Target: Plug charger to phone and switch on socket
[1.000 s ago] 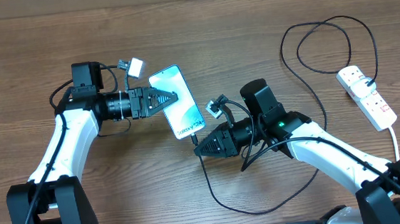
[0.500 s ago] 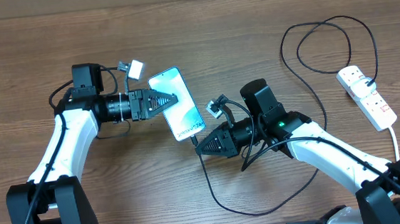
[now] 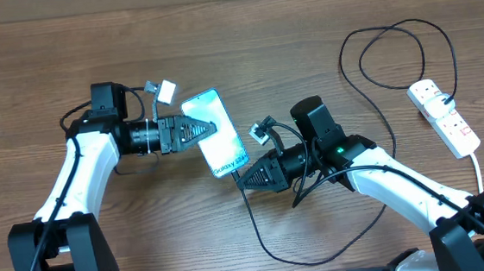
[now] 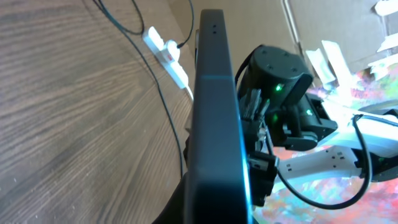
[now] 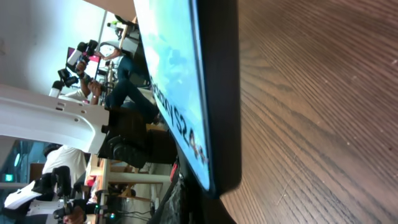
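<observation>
The phone [image 3: 226, 150] is lifted and tilted above the table, its blue-teal screen facing up with dark text near the lower end. My left gripper [image 3: 210, 127] is shut on the phone's left edge near its upper half. In the left wrist view the phone [image 4: 214, 124] shows edge-on. My right gripper [image 3: 238, 177] is shut on the charger's plug end, pressed against the phone's lower end. The charger [image 3: 250, 217] loops under the right arm and runs up to the socket [image 3: 446, 119]. In the right wrist view the phone [image 5: 186, 93] fills the space just above the jaws.
The white socket lies at the far right, with a white plug [image 3: 448, 100] in it and a thick white cord [image 3: 478, 167] trailing toward the front edge. The black cable makes wide loops at the back right and along the front centre.
The left gripper has shifted the phone slightly toward the front. The right gripper has closed at the phone's lower end.
</observation>
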### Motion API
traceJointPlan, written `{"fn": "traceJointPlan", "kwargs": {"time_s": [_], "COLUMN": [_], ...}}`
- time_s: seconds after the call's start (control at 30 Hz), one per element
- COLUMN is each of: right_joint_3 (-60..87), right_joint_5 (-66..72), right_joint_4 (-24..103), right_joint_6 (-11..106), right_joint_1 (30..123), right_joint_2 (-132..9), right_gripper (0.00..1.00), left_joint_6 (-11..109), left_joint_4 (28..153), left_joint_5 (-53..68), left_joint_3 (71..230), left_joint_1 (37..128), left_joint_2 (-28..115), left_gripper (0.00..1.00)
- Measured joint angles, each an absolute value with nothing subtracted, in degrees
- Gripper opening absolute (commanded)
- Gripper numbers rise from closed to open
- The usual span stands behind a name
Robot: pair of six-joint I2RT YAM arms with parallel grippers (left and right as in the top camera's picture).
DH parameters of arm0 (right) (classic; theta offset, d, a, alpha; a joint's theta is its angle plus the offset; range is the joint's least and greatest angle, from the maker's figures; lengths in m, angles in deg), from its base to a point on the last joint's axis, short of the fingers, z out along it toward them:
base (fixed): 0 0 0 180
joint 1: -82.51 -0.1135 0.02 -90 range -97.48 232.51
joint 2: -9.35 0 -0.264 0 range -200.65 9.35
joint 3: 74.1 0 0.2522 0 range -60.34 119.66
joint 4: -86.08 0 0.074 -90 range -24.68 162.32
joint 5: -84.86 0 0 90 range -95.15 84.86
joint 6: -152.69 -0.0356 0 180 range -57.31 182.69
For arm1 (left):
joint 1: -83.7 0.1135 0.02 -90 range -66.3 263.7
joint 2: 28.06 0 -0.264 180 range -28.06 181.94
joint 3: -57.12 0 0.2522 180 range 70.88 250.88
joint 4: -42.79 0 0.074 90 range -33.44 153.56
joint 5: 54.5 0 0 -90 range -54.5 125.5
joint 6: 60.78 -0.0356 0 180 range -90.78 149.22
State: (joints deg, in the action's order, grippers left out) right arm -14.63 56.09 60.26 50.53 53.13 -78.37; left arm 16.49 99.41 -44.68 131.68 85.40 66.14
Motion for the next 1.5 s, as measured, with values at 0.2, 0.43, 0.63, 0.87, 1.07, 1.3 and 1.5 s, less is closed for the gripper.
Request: {"fn": "traceJointPlan", "kwargs": {"time_s": [0.2,0.43,0.63,0.87,1.07,1.3,1.5], "right_joint_3": [-14.6,-14.6,-14.6,-14.7,-14.7,-14.7,-14.7], "right_joint_5": [56.1,55.9,56.1,56.7,57.2,57.8,58.0], "right_joint_4": [59.1,58.2,57.7,60.2,63.7,66.3,67.2], "right_joint_6": [50.5,50.7,50.7,49.6,46.4,44.2,43.3], "right_joint_1": [53.1,52.8,52.8,52.7,52.8,52.8,52.8], "right_joint_2": [-78.4,-78.5,-78.7,-79.0,-79.1,-79.1,-79.1], "right_gripper": [0.04,0.04,0.04,0.04,0.04,0.04,0.04], "left_joint_6": [11.6,7.6,6.5,6.3,6.1,6.1,6.1], "left_joint_4": [102.9,104.0,104.0,105.5,106.3,107.4,107.8], "left_joint_5": [-44.2,-44.2,-44.0,-44.0,-43.9,-44.0,-43.9], "left_joint_3": [132.4,133.0,133.1,133.4,133.7,133.8,133.8], "left_joint_1": [84.4,82.8,81.8,81.8,81.9,81.9,81.9], "left_joint_2": [66.1,66.1,66.1,66.1,66.1,66.1,66.1], "left_gripper": [0.04,0.04,0.04,0.04,0.04,0.04,0.04]}}
